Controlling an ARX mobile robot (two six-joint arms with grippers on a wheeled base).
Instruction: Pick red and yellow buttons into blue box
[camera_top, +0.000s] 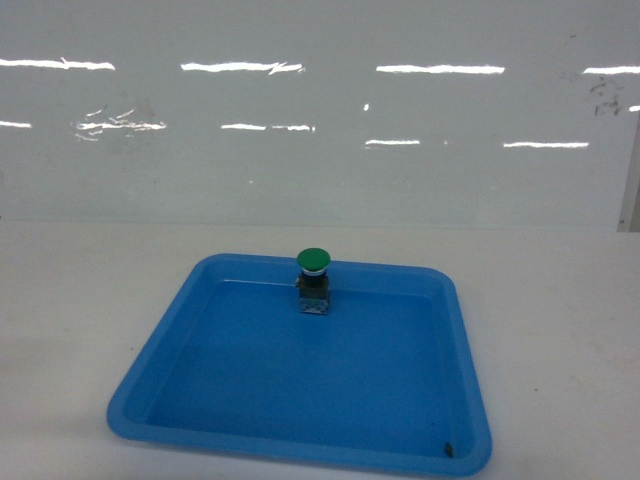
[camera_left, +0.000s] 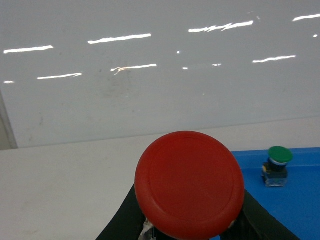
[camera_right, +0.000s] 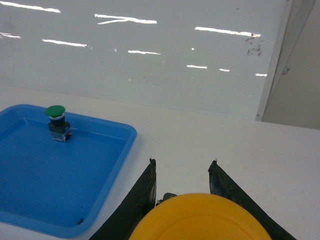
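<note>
Nearest your left wrist camera, the round red-capped push button (camera_left: 190, 186) fills the lower middle of the view. You will note the left gripper (camera_left: 187, 220) has its dark fingers (camera_left: 122, 220) showing on either side beneath the cap, clamped on the button's base. The base itself is mostly hidden behind the cap.

Nearest your right wrist camera, the round yellow-capped push button (camera_right: 200, 220) sits at the bottom edge. The right gripper (camera_right: 182, 210) has its two dark fingers (camera_right: 140, 200) rising on either side of it, closed on the button. The yellow cap hangs above the white surface (camera_right: 210, 140), just beside the right rim of the shallow blue plastic tray with rounded corners (camera_right: 127, 145).

Further out, in the head view, you see that tray (camera_top: 150, 370) lying flat on the white surface (camera_top: 80, 290), filling the lower middle of the frame. A small dark speck (camera_top: 448, 448) lies inside its near right corner. The green-capped push button on a black-and-clear block base (camera_top: 313, 280) stands upright inside the tray, touching or just beside the far rim, near its middle. Neither gripper nor either held button shows in the head view.

Beyond the surface, a glossy white wall (camera_top: 320, 150) carries streaks of reflected ceiling light. The deep blue crate is not visible in any view.
</note>
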